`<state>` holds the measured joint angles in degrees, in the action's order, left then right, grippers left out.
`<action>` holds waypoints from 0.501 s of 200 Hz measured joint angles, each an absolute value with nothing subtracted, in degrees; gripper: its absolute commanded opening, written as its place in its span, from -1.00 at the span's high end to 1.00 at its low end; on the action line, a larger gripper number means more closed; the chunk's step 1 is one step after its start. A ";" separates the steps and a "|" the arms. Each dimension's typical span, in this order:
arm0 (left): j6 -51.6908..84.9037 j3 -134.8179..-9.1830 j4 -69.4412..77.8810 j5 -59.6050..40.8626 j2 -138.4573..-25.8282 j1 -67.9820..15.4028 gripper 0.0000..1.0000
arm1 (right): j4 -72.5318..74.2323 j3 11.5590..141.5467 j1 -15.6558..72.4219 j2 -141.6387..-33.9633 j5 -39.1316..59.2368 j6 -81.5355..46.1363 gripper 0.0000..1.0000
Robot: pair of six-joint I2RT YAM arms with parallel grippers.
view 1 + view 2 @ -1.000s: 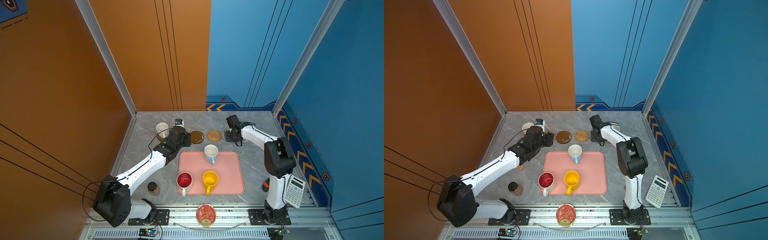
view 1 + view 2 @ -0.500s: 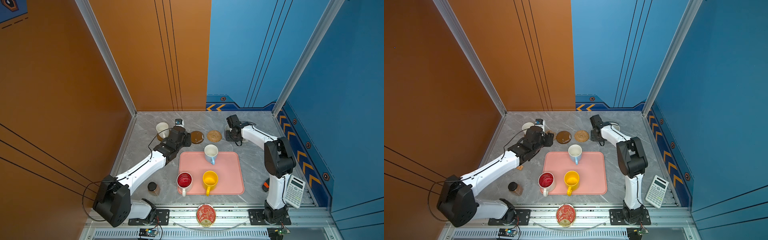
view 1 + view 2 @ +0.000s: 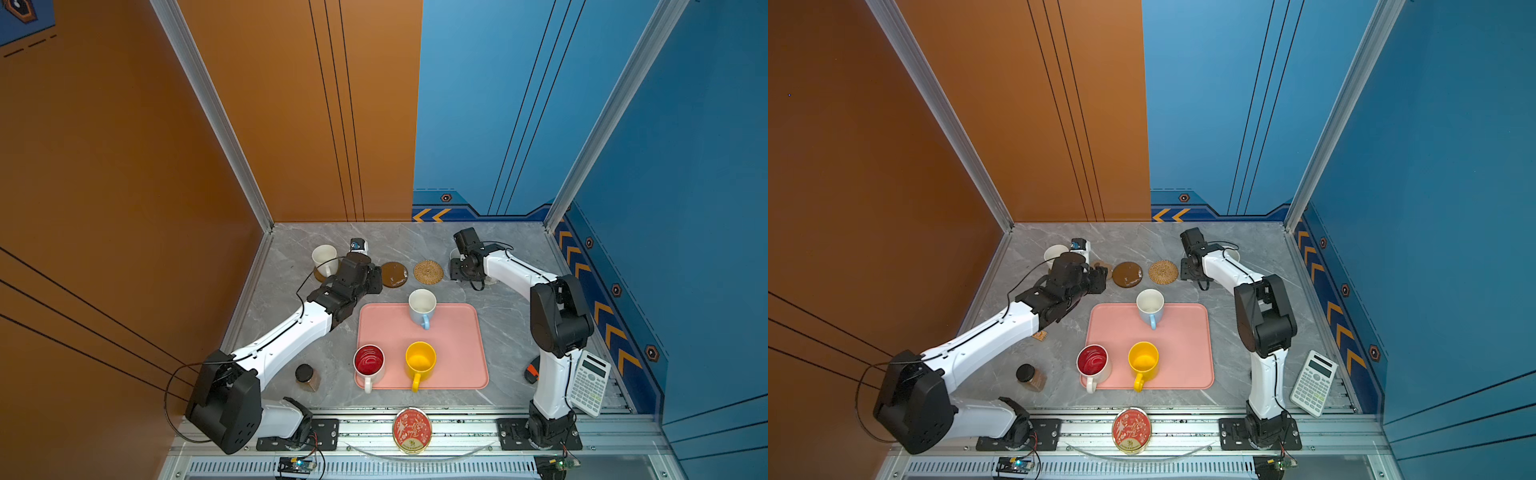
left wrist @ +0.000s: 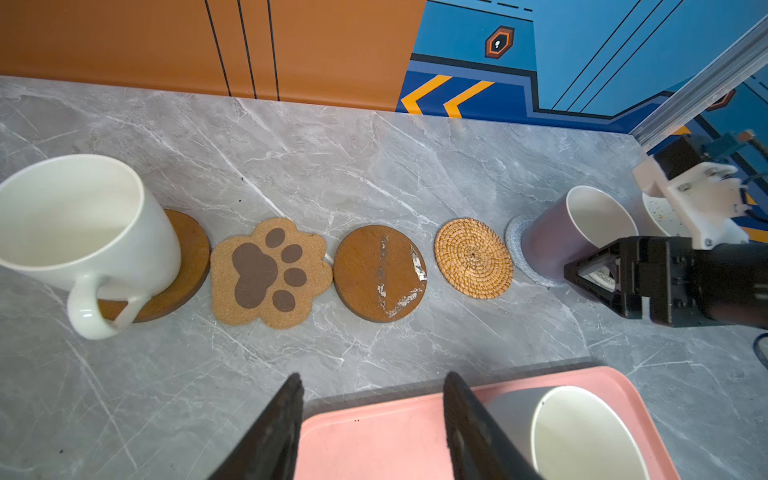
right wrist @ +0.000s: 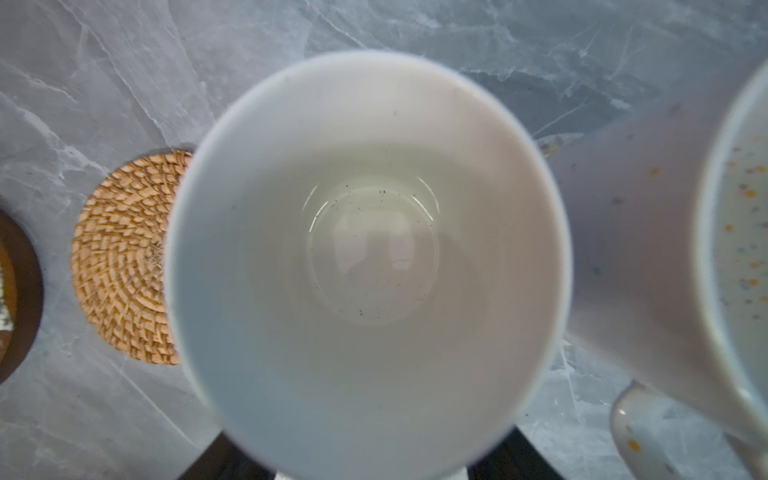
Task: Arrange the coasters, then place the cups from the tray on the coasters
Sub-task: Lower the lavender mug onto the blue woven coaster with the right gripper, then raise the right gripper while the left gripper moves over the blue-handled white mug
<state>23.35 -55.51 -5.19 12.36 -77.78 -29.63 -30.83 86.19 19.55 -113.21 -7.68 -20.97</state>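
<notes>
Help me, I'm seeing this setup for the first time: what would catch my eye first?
The salmon-pink tray at the front middle of the grey table stands out, with a light blue mug at its far edge and a red-lined mug and a yellow mug along its near edge. Behind it runs a row of coasters, with a white mug standing on the leftmost brown one.
</notes>
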 measured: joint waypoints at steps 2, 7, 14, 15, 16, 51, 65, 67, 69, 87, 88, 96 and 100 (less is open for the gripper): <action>23.35 -55.51 -5.21 12.36 -77.78 -29.63 -0.11 | -30.83 86.19 19.55 -112.88 -7.68 -20.99 -0.34; 23.35 -55.51 -5.32 12.36 -77.78 -29.63 -0.11 | -30.83 86.19 19.62 -112.31 -7.68 -20.99 -0.35; 23.35 -55.51 -5.39 12.36 -77.78 -29.63 -0.11 | -30.83 86.19 19.70 -111.33 -7.68 -20.99 -0.36; 23.35 -55.51 -5.39 12.36 -77.78 -29.63 -0.11 | -30.83 86.19 19.73 -111.22 -7.68 -20.99 -0.36; 23.35 -55.51 -5.39 12.36 -77.78 -29.63 -0.11 | -30.83 86.19 19.75 -110.91 -7.70 -20.99 -0.37; 23.35 -55.51 -5.41 12.36 -77.78 -29.63 -0.11 | -30.79 86.19 20.82 -104.73 -7.73 -21.02 -0.40; 23.35 -55.48 -5.43 12.36 -77.67 -29.63 -0.11 | -30.76 86.19 21.50 -102.48 -7.75 -21.10 -0.42; 23.35 -55.46 -5.43 12.36 -77.67 -29.63 -0.11 | -30.74 86.19 21.56 -102.26 -7.75 -21.21 -0.43; 23.35 -55.46 -5.43 12.36 -77.65 -29.63 -0.11 | -30.74 86.19 21.67 -102.02 -7.73 -21.19 -0.43; 23.35 -55.44 -5.43 12.34 -77.41 -29.63 -0.11 | -29.21 85.38 22.65 -98.89 -7.84 -22.13 -0.44; 23.35 -55.44 -5.43 12.34 -77.38 -29.63 -0.11 | -29.12 85.32 22.70 -98.76 -7.84 -22.15 -0.44; 23.38 -55.44 -5.45 12.32 -77.34 -29.63 -0.11 | -27.90 84.25 23.22 -97.08 -7.94 -22.87 -0.45; 23.38 -55.44 -5.45 12.32 -77.32 -29.63 -0.11 | -27.05 83.35 23.55 -95.94 -8.12 -23.40 -0.45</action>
